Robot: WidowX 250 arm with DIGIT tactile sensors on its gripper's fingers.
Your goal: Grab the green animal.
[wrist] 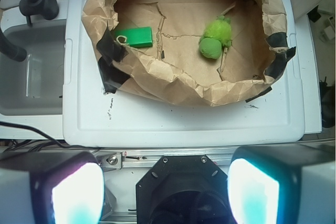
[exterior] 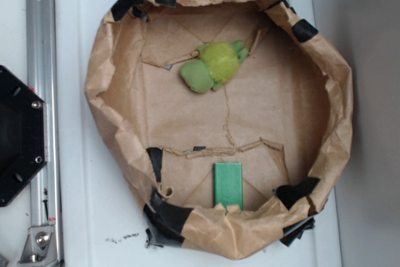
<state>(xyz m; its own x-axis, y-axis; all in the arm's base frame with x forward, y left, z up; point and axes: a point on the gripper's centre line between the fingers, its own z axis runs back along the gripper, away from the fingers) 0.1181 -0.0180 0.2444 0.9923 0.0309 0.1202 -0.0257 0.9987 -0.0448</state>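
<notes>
Wrist view: fingers point(wrist: 165, 190) spread wide apart, well back from the green animal point(wrist: 214, 39).

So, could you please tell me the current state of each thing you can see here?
green animal: lying on its side on the paper floor, not gripped.
green block: flat, by the bin's wall, untouched.
paper bin: open-topped, crumpled, taped at the rim.
fingers: wide apart, empty, far back from the bin.

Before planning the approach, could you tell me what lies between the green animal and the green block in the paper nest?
Only bare brown paper, crossed by a torn ridge; no object lies between the green animal and the green block. The exterior view shows it best.
</notes>
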